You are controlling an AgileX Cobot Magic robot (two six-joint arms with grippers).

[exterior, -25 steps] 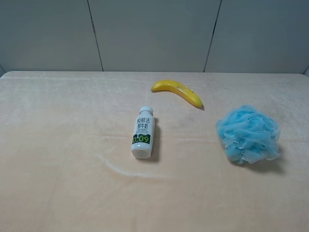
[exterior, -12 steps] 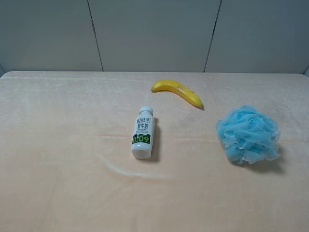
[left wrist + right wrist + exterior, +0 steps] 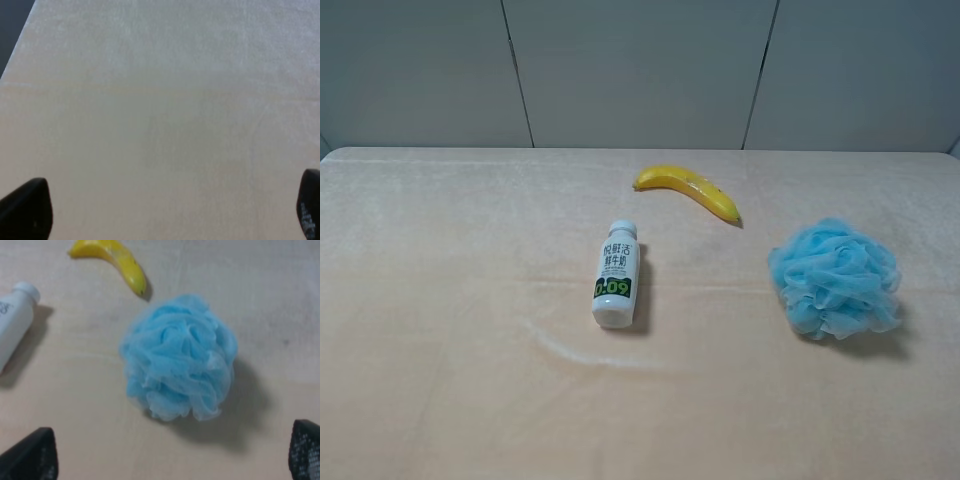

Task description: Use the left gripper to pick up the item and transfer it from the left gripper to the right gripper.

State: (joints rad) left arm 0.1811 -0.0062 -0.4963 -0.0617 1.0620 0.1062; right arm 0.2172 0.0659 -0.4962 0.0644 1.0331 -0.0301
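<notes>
The left gripper (image 3: pixel 165 212) shows only the black tips of its two fingers (image 3: pixel 27 210), one at each lower corner of the left wrist view. They stand spread wide with nothing between them, above bare, pale peach, velvety cloth covering the bench (image 3: pixel 160 100). A dark strip runs along one edge of the cloth in that view.

The right gripper (image 3: pixel 172 455) is likewise spread wide and holds nothing. Its two black fingers (image 3: pixel 32 457) appear at the lower corners of the right wrist view, one of them with a textured pad. Ahead of them, clear of both fingertips, lies the fluffy light-blue mesh bath puff (image 3: pixel 179 357), ball-shaped, resting on the cloth with a soft shadow on one side.

Neither arm appears in the high camera view. There the puff (image 3: pixel 835 278) sits on the right part of the bench, apart from the other things. A yellow banana (image 3: pixel 688 189) lies farther back, near the middle, its darker tip pointing toward the puff's side. A white plastic bottle with a green and black label (image 3: pixel 616 273) lies on its side near the centre, cap toward the back, well to the left of the puff. Grey wall panels (image 3: pixel 640 70) stand behind the bench.
</notes>
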